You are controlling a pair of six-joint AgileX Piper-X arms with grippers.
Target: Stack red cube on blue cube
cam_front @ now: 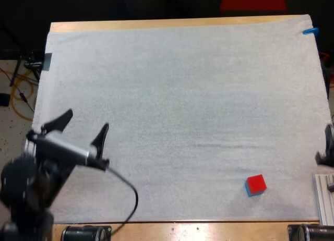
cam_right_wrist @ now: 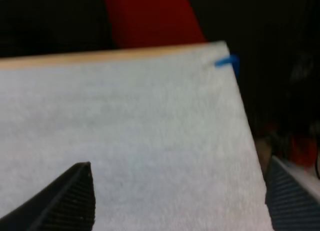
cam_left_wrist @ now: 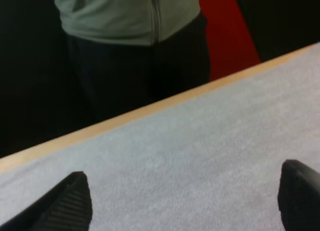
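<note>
red cube (cam_front: 255,182): on top of blue cube (cam_front: 251,193);
left pincer (cam_front: 87,119): spread wide, empty;
right pincer (cam_right_wrist: 180,163): spread wide, empty

Matt, fuzzy cloth mat (cam_front: 182,95), smooth pale wood table (cam_front: 235,231)

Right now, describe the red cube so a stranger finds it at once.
On the white mat, look toward its near right corner. The red cube sits atop the blue cube, a blue sliver showing beneath; nothing else on the mat is red.
</note>
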